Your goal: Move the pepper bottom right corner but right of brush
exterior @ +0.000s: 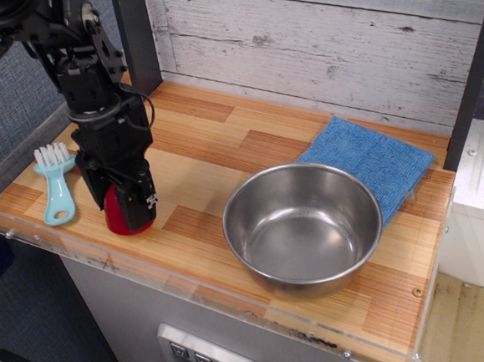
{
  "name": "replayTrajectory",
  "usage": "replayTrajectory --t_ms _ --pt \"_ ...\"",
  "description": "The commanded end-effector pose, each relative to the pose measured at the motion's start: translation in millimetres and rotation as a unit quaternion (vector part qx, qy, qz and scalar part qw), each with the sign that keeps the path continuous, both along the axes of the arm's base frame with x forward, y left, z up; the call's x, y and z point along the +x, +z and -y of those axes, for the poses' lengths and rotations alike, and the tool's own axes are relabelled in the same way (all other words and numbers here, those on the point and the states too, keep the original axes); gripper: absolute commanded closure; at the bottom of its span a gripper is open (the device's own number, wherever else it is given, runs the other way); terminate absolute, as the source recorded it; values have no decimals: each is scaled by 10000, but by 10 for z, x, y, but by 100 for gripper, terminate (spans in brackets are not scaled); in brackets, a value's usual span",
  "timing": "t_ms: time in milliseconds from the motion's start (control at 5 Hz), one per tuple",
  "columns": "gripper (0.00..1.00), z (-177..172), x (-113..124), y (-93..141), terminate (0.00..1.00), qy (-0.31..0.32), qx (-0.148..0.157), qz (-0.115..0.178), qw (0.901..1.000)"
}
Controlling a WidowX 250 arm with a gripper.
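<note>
Pepper (pixel 119 219): dark red, near the front edge of the table, toward its left corner and just right of the brush; its base looks down on the wood or very nearly so.
Gripper (pixel 127 208): black, pointing straight down, fingers pinching the pepper from above and hiding most of it.
Brush (pixel 55 182): light blue, white bristles toward the back, lying close to the left edge, apart from the pepper.
Steel bowl (pixel 303 226): empty, near the front edge right of mid-table, well right of the pepper.
Blue cloth (pixel 371 163): flat behind the bowl, toward the back right corner.
Risk: if the fingers let go while the base is not fully seated, the rounded pepper could tip or roll off the near front edge.
Risk: a lift without a clean release could drag it leftward into the brush.
</note>
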State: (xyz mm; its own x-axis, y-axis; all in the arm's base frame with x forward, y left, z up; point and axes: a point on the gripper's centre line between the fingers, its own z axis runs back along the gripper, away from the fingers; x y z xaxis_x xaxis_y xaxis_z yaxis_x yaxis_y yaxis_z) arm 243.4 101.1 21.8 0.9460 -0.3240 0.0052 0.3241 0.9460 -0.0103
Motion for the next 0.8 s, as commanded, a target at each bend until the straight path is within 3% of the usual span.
replayTrajectory --t_ms 0,200,600 --pt "0 -7 1 -13 0 -72 94 -145 9998" --pt "0 -14 26 -24 0 -20 117 -349 9993" --pt "0 -10 44 17 0 -17 169 -322 9993"
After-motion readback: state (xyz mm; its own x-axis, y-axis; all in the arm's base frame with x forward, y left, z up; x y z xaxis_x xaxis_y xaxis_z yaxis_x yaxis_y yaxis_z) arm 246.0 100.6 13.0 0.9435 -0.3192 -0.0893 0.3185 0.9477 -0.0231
